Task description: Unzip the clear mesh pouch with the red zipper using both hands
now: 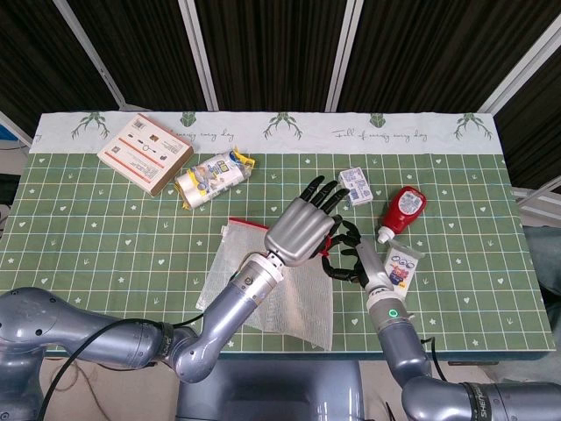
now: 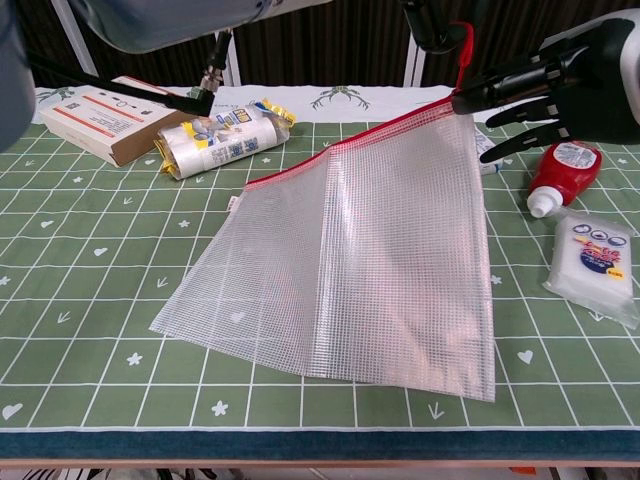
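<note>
A clear mesh pouch (image 2: 350,260) with a red zipper (image 2: 345,143) along its top edge lies near the front middle of a green grid-patterned tabletop (image 2: 90,270). Its zipper corner on the right is lifted off the surface, while the lower edge rests flat close to the tabletop's front edge. The left hand (image 1: 302,228) is above that raised corner; whether it grips the pouch cannot be told. The right hand (image 2: 560,85) has dark fingers touching the zipper end, but its hold cannot be told either. Open green surface spreads left of the pouch. To the right sit a red bottle (image 2: 560,175) and a white packet (image 2: 598,262). At the back left are a cardboard box (image 2: 105,115) and a wrapped roll (image 2: 220,140).
</note>
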{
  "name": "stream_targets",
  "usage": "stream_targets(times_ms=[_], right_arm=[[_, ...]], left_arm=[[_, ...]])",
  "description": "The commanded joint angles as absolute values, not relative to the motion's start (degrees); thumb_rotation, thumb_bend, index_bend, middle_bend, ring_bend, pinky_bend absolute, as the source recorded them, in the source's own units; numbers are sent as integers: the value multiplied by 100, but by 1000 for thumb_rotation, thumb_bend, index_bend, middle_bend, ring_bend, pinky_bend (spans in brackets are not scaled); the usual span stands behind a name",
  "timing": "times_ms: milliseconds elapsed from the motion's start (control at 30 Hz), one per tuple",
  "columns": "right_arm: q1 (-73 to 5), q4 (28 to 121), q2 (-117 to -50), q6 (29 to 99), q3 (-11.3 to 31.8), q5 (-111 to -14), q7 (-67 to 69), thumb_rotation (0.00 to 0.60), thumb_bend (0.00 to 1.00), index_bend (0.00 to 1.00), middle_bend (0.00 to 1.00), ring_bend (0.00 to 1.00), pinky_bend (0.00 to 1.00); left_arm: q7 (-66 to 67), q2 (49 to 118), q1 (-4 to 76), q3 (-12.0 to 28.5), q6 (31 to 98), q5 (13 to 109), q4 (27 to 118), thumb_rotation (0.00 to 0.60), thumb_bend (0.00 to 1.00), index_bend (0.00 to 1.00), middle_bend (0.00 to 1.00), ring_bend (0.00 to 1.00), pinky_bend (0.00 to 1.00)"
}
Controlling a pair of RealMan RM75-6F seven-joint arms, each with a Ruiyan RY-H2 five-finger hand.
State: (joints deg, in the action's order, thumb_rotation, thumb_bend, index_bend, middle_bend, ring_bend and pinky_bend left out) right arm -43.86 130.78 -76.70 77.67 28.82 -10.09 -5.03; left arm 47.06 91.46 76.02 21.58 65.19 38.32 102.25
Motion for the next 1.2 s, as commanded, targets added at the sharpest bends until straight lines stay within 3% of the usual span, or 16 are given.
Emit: stream_targets(times_ms=[33, 767, 1200], right_arm=[[-4379, 13089, -7684, 7774, 2875, -1019, -506, 600, 524, 508, 21, 0, 208], [-4360, 13106, -7815, 7812, 2832, -1128, -585, 600, 570, 509, 21, 0, 208], [-4302, 13160, -7799, 7733, 2885, -1179, -529, 600, 639, 613, 44, 0, 208]], left_arm=[[4704, 9143, 7608, 2151, 6524, 3832, 10229, 600, 454, 567, 100, 0, 0], [4661, 9167, 7714, 2191, 6573, 3684, 10244, 600, 454, 566, 100, 0, 0], [4621, 9089, 7677, 2116, 6606, 3669, 10352, 600, 454, 566, 99, 0, 0]])
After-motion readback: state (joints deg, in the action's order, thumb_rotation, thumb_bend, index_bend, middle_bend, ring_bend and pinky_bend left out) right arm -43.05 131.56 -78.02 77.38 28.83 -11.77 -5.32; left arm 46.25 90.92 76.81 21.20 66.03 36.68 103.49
